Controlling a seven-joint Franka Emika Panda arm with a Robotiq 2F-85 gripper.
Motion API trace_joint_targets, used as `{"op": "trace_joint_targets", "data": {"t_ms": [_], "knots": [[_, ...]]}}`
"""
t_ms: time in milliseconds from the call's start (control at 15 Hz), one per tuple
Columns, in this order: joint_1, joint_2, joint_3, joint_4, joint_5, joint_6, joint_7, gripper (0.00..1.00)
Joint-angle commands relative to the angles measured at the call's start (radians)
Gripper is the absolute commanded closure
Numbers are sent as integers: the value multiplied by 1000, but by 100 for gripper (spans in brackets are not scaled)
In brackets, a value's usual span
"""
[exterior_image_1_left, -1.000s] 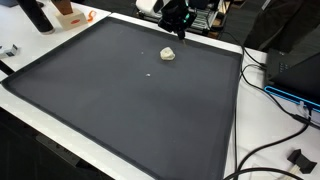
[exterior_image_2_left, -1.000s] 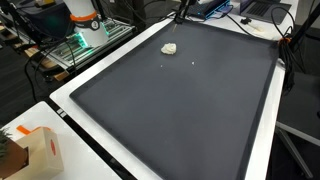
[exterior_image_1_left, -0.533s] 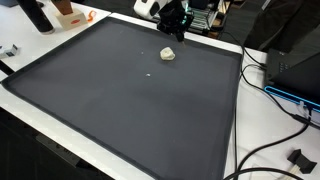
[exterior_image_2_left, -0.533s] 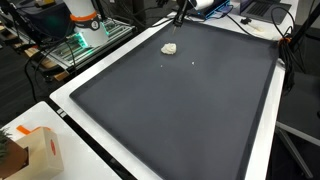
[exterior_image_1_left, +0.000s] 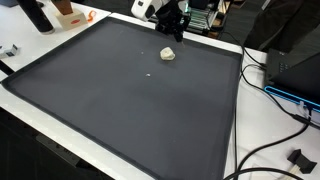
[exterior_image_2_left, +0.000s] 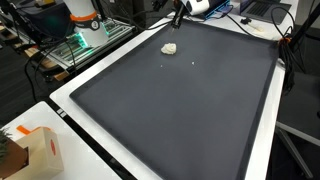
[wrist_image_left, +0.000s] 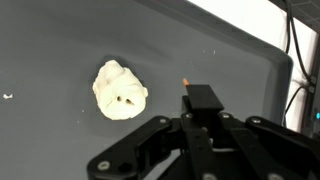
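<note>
Overhead, in an exterior view, the gripper (exterior_image_1_left: 176, 33) hangs just at 12 o'clock of a pale doughy lump (exterior_image_1_left: 168, 54) on the dark mat (exterior_image_1_left: 130, 110). Another exterior view shows the lump (exterior_image_2_left: 170, 48) near the mat's far edge, a small crumb (exterior_image_2_left: 194, 55) at its 3 o'clock. Wrist view: the lump (wrist_image_left: 119, 90) lies at 10 o'clock of the fingers, untouched; they are nearly closed.

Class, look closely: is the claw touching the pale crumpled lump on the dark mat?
Apart. In the wrist view, bare dark mat shows between the pale lump and the claw. In an exterior view, the claw hangs above the lump.
</note>
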Motion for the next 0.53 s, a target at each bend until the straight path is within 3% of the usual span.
{"op": "trace_joint_targets", "data": {"t_ms": [0, 467], "knots": [[-8, -8, 0, -34, 47, 46, -54, 97], [-13, -4, 5, -56, 107, 119, -122, 97]]}}
